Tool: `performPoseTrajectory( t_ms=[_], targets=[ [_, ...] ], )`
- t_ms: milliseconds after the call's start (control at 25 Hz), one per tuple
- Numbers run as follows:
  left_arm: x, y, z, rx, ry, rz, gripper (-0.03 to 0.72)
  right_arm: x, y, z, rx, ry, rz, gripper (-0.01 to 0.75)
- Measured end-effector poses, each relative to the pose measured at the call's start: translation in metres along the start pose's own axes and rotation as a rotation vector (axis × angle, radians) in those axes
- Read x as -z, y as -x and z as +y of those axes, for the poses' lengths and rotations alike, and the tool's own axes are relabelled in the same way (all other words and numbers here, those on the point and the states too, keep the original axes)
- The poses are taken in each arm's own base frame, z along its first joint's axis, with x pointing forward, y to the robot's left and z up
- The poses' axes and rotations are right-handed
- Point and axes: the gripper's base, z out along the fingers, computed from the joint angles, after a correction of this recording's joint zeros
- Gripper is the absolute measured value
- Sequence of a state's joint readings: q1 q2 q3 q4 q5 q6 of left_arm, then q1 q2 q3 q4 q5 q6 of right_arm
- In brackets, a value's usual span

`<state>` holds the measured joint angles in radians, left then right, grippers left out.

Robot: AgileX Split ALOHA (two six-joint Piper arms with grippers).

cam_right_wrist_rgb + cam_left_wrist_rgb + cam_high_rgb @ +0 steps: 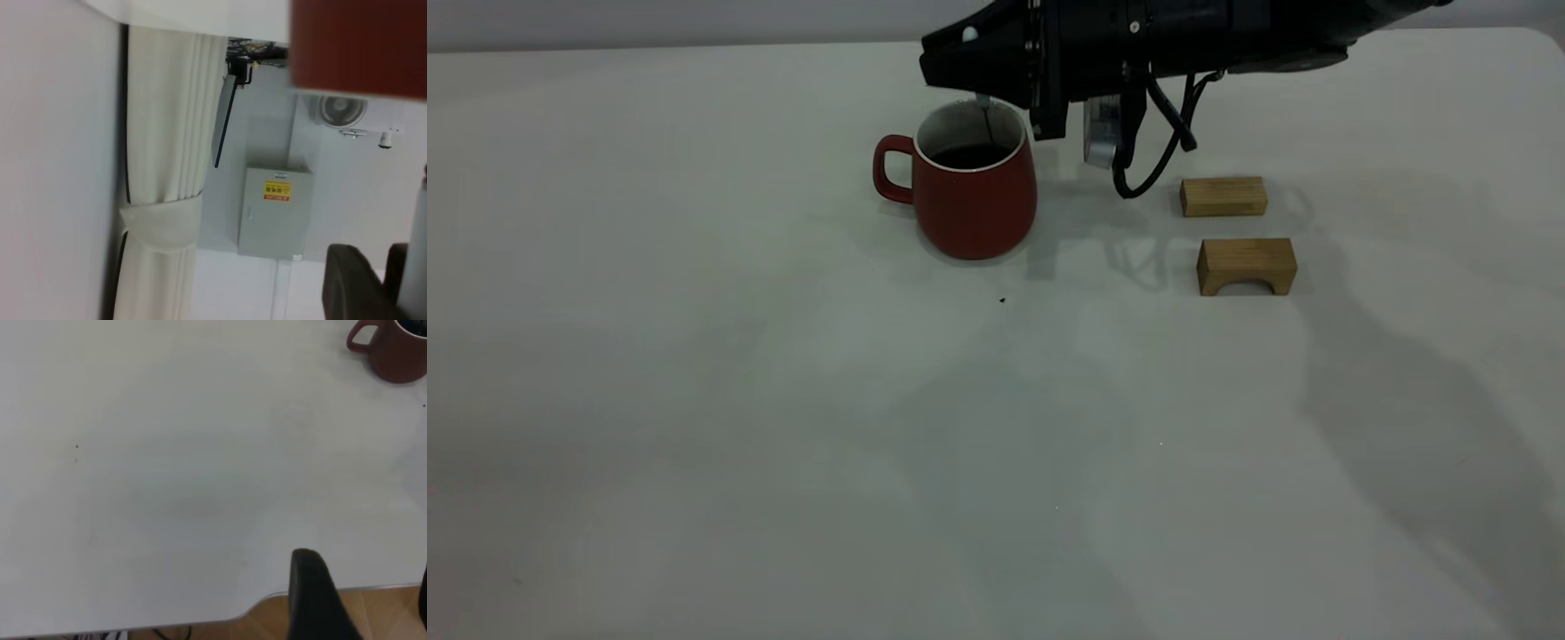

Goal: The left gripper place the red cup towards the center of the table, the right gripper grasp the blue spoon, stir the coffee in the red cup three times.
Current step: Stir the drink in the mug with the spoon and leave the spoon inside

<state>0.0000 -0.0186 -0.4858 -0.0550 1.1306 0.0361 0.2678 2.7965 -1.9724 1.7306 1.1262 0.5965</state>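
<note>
Exterior view: the dark red ceramic mug stands upright near the middle of the off-white table, dark coffee inside. The black right gripper hangs over its rim, clamped on the blue-handled spoon, which dips into the liquid. Too wide a stir could knock the rim, slopping coffee or shoving the mug. The left gripper sits parked near the table edge, partly open.

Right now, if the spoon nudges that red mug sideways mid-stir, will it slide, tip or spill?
Probably slide: the red cup is wider at its base and stands flat on the smooth table. The coffee sits well below the rim, so a spill seems unlikely.
</note>
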Motion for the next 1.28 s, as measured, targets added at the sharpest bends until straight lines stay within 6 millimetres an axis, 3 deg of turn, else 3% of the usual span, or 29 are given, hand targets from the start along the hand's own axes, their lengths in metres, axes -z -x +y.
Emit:
performPoseTrajectory(
  t_ms=[280, 520, 680, 1000, 1280],
  targets=[
    [0.000, 0.000, 0.000, 0.000, 0.000, 0.000, 0.449, 0.002, -0.004, -0.010, -0.037, -0.005, -0.043, 0.122],
    [0.000, 0.000, 0.000, 0.000, 0.000, 0.000, 0.449, -0.025, -0.017, -0.025, -0.062, -0.050, -0.007, 0.122],
    [0.000, 0.000, 0.000, 0.000, 0.000, 0.000, 0.449, -0.030, -0.021, -0.018, 0.002, -0.016, -0.038, 0.122],
    [0.000, 0.000, 0.000, 0.000, 0.000, 0.000, 0.449, -0.005, -0.010, 0.001, 0.037, 0.058, -0.119, 0.122],
    [0.000, 0.000, 0.000, 0.000, 0.000, 0.000, 0.449, 0.014, -0.015, -0.016, -0.083, 0.043, -0.123, 0.122]
  ],
)
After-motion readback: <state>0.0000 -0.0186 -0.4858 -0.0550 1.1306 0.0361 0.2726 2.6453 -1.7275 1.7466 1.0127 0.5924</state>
